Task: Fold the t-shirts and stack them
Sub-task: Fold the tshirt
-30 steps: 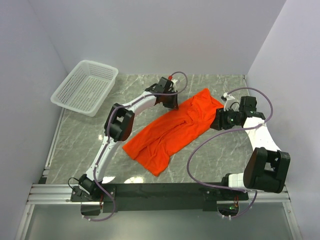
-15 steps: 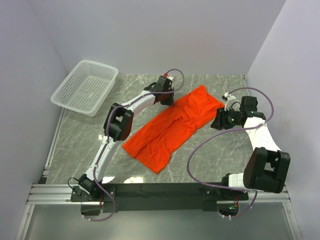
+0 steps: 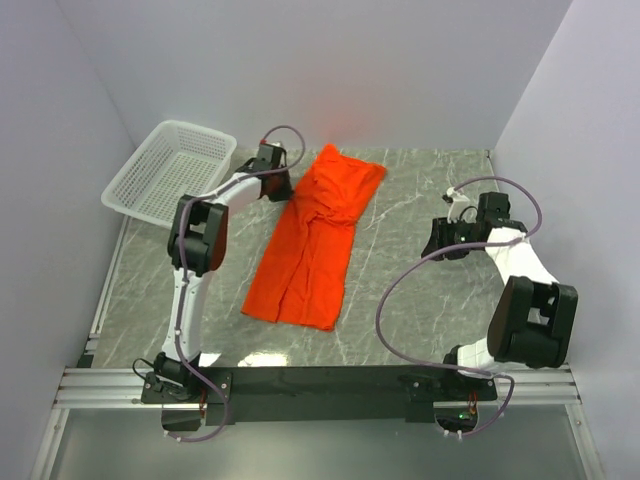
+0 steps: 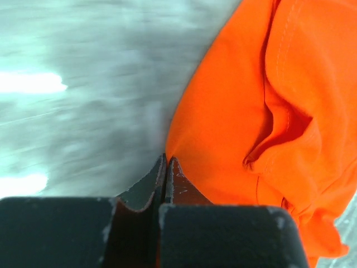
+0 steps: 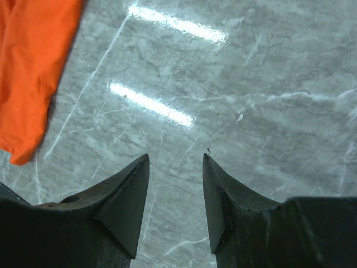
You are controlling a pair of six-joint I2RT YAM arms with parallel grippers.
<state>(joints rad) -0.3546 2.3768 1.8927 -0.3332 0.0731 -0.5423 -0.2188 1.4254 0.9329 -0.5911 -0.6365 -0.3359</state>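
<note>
The orange-red t-shirt (image 3: pixel 315 240) lies as a long, narrow, partly folded strip on the marble table, running from the far middle down toward the near left. My left gripper (image 3: pixel 288 190) is at the shirt's far-left edge. In the left wrist view its jaws (image 4: pixel 167 160) are pressed shut on the edge of the t-shirt (image 4: pixel 262 100). My right gripper (image 3: pixel 437 240) is open and empty over bare table, well to the right of the shirt. In the right wrist view (image 5: pixel 175 159) only a corner of the t-shirt (image 5: pixel 30 72) shows at the upper left.
A white mesh basket (image 3: pixel 170 175) stands at the far left corner, just left of my left wrist. Grey walls close in the table at the back and on both sides. Bare marble (image 3: pixel 420 300) lies between the shirt and my right arm.
My left gripper has swung left and toward the back, dragging the shirt with it. The shirt went from a diagonal heap to a straighter strip. The right gripper now stands apart from the shirt.
</note>
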